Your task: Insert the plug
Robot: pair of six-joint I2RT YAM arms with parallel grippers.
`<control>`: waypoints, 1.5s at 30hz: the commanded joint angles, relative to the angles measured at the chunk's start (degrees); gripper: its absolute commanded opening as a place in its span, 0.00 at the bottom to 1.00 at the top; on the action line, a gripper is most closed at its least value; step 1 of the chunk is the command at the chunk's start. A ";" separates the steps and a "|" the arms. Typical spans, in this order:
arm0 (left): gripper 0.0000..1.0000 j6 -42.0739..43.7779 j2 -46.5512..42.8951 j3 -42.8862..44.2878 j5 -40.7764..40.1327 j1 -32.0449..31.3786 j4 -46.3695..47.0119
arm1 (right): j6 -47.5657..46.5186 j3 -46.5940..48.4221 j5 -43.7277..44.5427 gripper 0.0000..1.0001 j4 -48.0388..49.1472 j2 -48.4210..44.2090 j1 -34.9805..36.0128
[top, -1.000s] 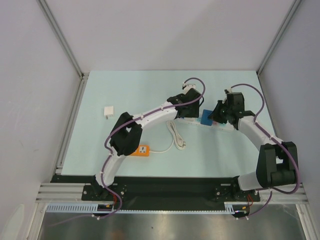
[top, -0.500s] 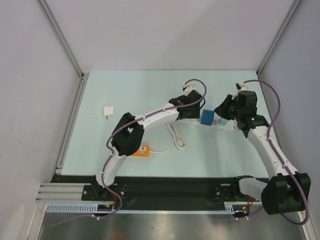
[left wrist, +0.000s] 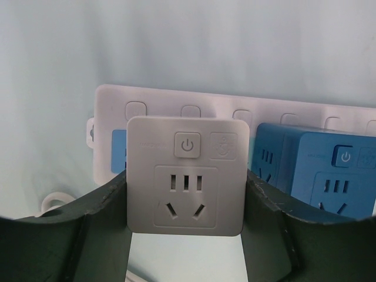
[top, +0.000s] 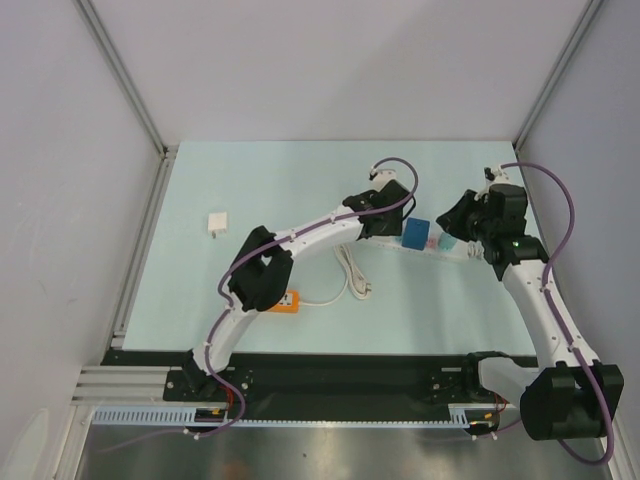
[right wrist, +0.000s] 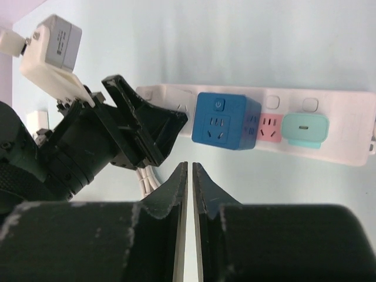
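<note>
The blue cube plug (top: 415,234) sits upright on the white power strip (top: 448,250), with nothing holding it; it also shows in the left wrist view (left wrist: 311,176) and the right wrist view (right wrist: 225,121). My left gripper (top: 388,225) is at the strip's left end, just left of the plug. In its wrist view the gripper (left wrist: 186,182) is shut on a white socket cube (left wrist: 186,200) over the strip (left wrist: 205,108). My right gripper (top: 450,222) is to the right of the plug, apart from it. In its own view it (right wrist: 189,167) is shut and empty.
A pink socket insert (right wrist: 270,126) and a teal plug (right wrist: 302,130) sit on the strip right of the blue plug. A white cable (top: 352,270) runs to an orange socket (top: 288,301) under the left arm. A small white square block (top: 217,224) lies far left.
My right gripper has drawn back to the right, away from the blue plug, and its arm has swung outward. The blue plug stays on the strip. My left gripper has hardly moved.
</note>
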 commanded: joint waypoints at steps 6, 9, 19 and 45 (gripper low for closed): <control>0.00 -0.99 7.56 3.72 1.70 -0.28 -2.78 | -0.89 -1.29 -2.01 0.11 1.33 -0.89 -0.94; 0.00 0.68 8.71 4.59 2.31 -0.55 -3.48 | -0.80 -1.73 -1.75 0.11 1.68 -0.80 -1.12; 0.00 2.35 10.90 9.33 -0.58 -0.81 -10.32 | 1.83 1.43 0.10 0.03 2.82 7.72 -1.38; 0.35 2.44 13.63 11.01 1.43 -2.39 -12.36 | 1.31 -1.91 -2.19 0.03 4.23 6.05 -2.08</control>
